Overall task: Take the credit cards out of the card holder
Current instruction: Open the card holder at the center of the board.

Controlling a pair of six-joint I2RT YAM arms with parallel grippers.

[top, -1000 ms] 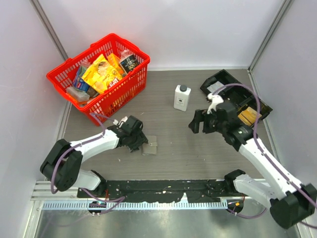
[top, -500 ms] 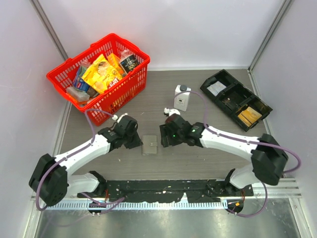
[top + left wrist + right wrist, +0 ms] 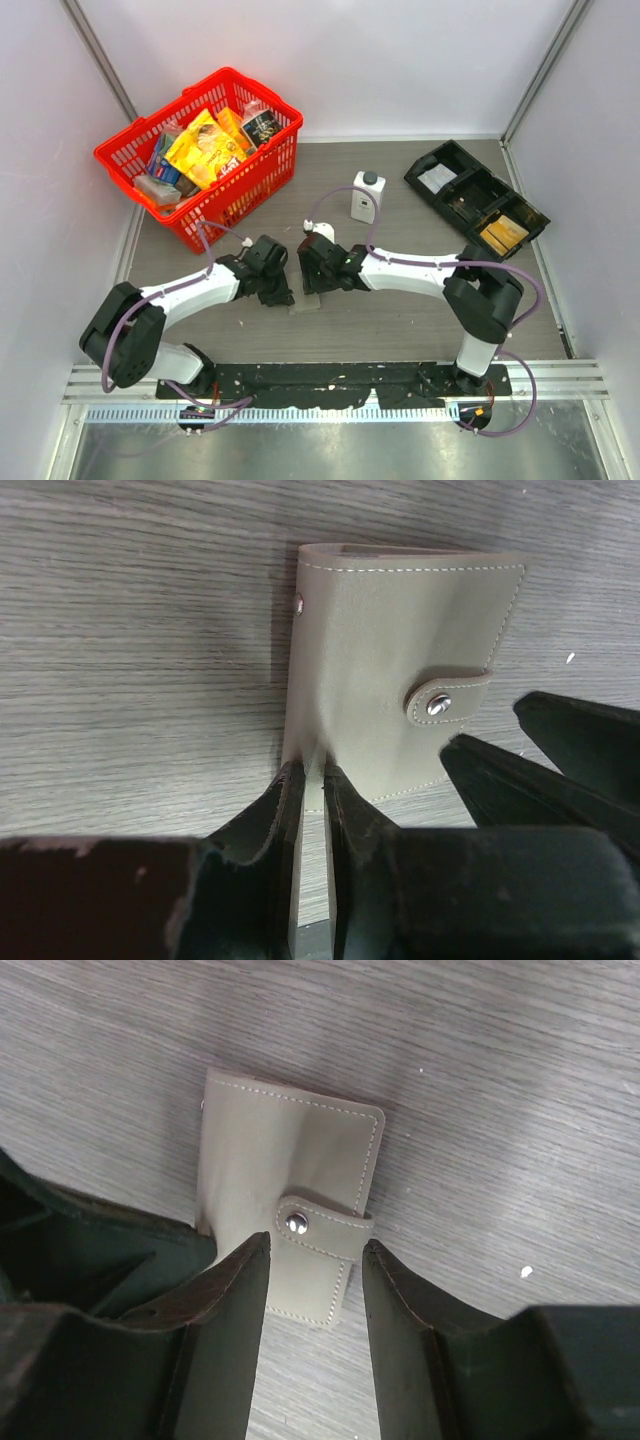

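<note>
The card holder [image 3: 400, 660] is a taupe sleeve lying flat on the table, held closed by a snap strap [image 3: 310, 1228]. It also shows in the right wrist view [image 3: 270, 1160], and only a sliver of it [image 3: 304, 302] shows in the top view. No credit cards are visible. My left gripper [image 3: 308, 772] is shut on the holder's left edge; in the top view it [image 3: 283, 292] sits just left of the holder. My right gripper [image 3: 315, 1255] is open, with its fingers straddling the strap end from above; in the top view it [image 3: 313, 276] covers most of the holder.
A red basket [image 3: 135, 160] full of packets stands at the back left. A white bottle [image 3: 367, 197] stands behind the grippers. A long black tray [image 3: 452, 160] holding an orange packet lies at the back right.
My right arm has swung left from the black tray to over the card holder. My left gripper drew slightly away, then came back onto the holder's left edge.
</note>
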